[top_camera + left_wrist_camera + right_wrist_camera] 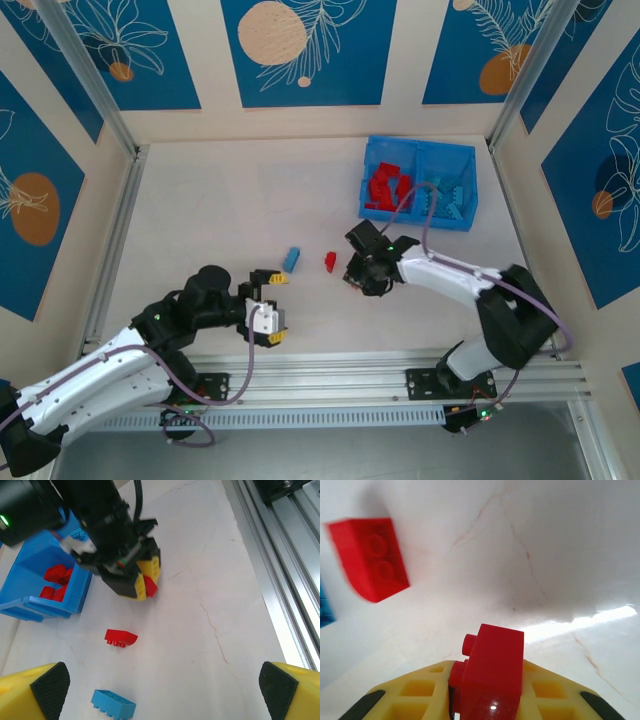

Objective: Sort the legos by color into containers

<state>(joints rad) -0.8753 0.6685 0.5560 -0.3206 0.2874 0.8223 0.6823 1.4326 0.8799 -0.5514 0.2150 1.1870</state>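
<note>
My right gripper (358, 274) is shut on a red lego (492, 672), low over the table in front of the bin; the left wrist view shows that gripper (132, 575) with the red lego (150, 586) between its yellow fingers. One more red lego (330, 261) and a light blue lego (291, 259) lie loose on the table to its left. The blue bin (418, 222) stands at the back right, red legos in its left container (385, 185) and light blue ones in the right container (450, 195). My left gripper (270, 305) is open and holds nothing, near the loose legos.
The left wrist view has the loose red lego (120, 638) and blue lego (113, 703) between and ahead of my open left gripper (162, 690), the bin (77, 592) beyond. An aluminium rail (400, 365) borders the table's near edge. Panel walls enclose the sides.
</note>
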